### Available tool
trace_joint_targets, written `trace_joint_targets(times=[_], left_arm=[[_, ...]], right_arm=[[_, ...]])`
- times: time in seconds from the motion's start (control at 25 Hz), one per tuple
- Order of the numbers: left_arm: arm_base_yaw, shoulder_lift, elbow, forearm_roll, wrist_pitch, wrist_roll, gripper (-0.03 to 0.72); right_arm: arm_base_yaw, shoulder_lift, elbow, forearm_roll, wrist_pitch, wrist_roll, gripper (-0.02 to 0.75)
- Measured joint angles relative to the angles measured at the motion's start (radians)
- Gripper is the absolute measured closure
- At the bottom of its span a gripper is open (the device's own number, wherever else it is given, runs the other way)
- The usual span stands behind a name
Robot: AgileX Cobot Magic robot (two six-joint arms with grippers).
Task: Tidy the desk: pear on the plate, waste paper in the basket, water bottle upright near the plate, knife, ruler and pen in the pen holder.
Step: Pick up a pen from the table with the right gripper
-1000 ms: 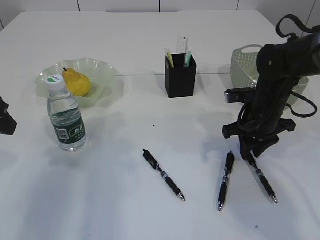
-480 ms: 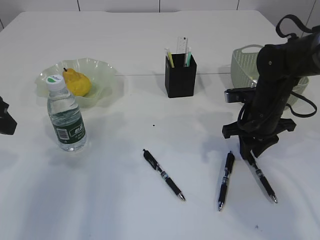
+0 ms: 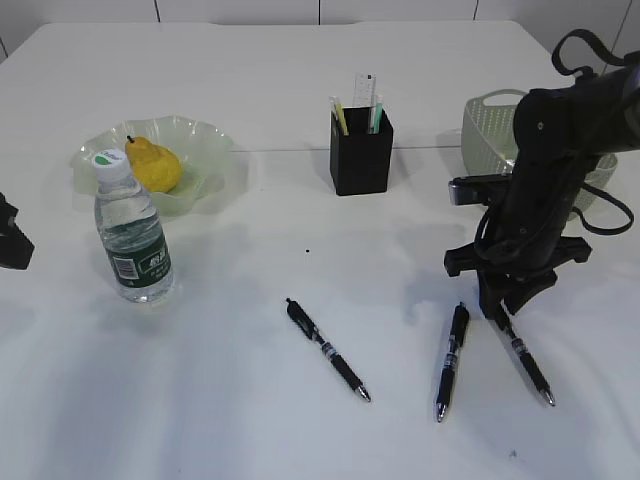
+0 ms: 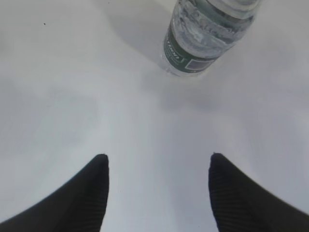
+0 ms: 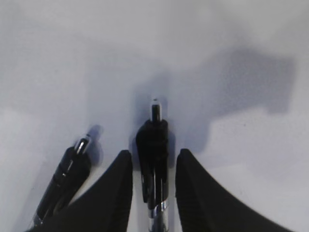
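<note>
- I had the right gripper (image 3: pixel 502 312) down on the wide white desk (image 3: pixel 300 80), its black fingers (image 5: pixel 113 193) straddling the upper end of the rightmost black click pen (image 5: pixel 153 145). Jaws were narrowed either side of the barrel; I couldn't tell if they actually pinched it, and the pen lay flat on the desk.
- A second black pen (image 3: pixel 450 362) lay just left of it, a third black pen (image 3: pixel 328 350) further left, near the desk's middle.
- Left gripper (image 4: pixel 157 166) hung open and empty above bare desk, at the far left edge.
- The small clear water bottle with white cap and green label (image 3: pixel 131 234) stood upright just in front of the pale green ruffled glass plate (image 3: pixel 205 140).
- The yellow pear (image 3: pixel 153 165) sat on that plate.
- The matte black square pen holder (image 3: pixel 361 152) held the clear ruler (image 3: pixel 365 92) and some coloured sticks.
- The grey-green woven-look basket (image 3: pixel 487 122) sat behind the right arm, contents not visible.
</note>
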State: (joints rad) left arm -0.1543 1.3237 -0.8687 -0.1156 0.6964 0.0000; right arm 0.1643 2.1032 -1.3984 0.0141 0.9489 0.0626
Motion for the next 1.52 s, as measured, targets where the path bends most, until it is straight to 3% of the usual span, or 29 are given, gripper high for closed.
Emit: trace_joint_targets(times=[0.44, 0.72, 1.52], left_arm=[[0.0, 0.0, 0.0, 0.0, 0.0, 0.0, 0.232], [0.0, 0.0, 0.0, 0.0, 0.0, 0.0, 0.232], [0.0, 0.0, 0.0, 0.0, -0.001, 0.0, 0.232]], right_arm=[[0.0, 0.0, 0.0, 0.0, -0.002, 0.0, 0.494], [0.0, 0.0, 0.0, 0.0, -0.002, 0.0, 0.435], [0.0, 0.019, 0.0, 0.002, -0.002, -0.001, 0.447]])
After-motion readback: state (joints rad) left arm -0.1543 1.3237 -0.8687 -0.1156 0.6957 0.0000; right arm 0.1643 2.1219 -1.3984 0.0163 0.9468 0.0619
